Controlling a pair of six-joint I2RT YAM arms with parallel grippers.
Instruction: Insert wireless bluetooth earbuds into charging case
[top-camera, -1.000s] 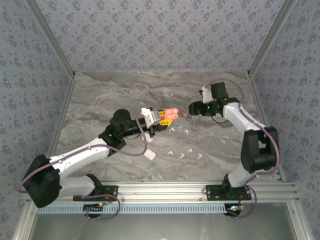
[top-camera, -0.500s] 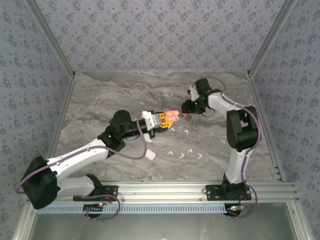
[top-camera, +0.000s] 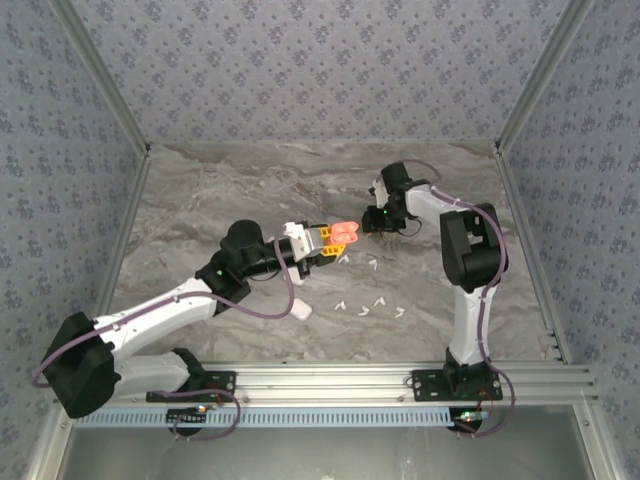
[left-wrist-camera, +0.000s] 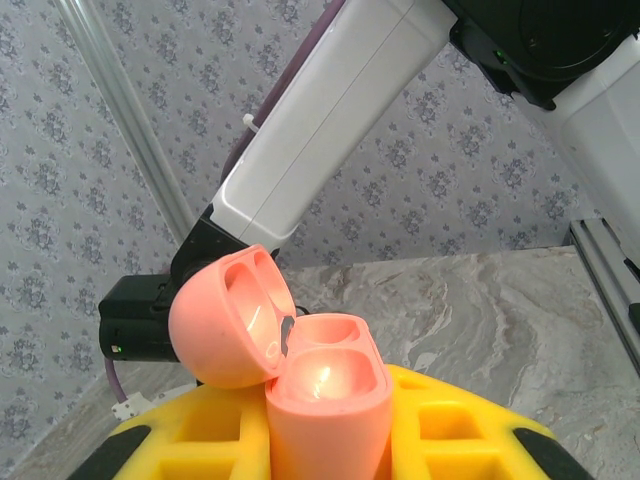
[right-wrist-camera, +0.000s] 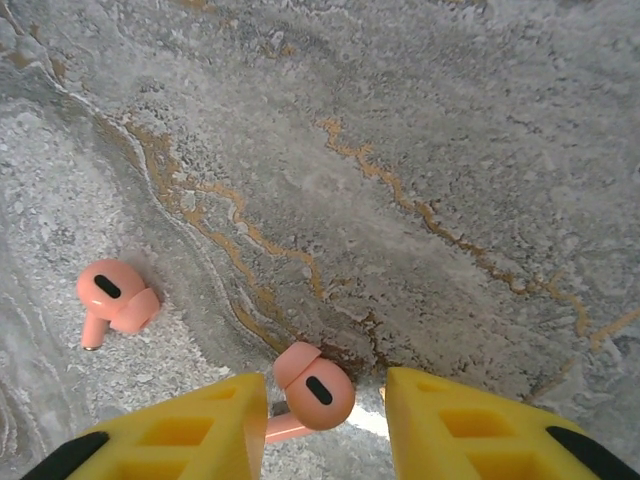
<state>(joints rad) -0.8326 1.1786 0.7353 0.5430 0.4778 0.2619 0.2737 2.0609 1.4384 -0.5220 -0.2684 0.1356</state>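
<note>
Top view: my right arm has swung in, wrist bent down just beside the charging case (top-camera: 346, 232) that the outstretched left arm holds over the tabletop (top-camera: 220, 190). Left wrist: left jaws clamped on the case, lid open. Right wrist: right jaws, narrowed but not yet closed, flank a coral earbud (right-wrist-camera: 312, 393) lying on the tabletop; pickup looks near.

Bright even light, soft shadows, glare inside charging case (left-wrist-camera: 326, 400), crisp focus
</note>
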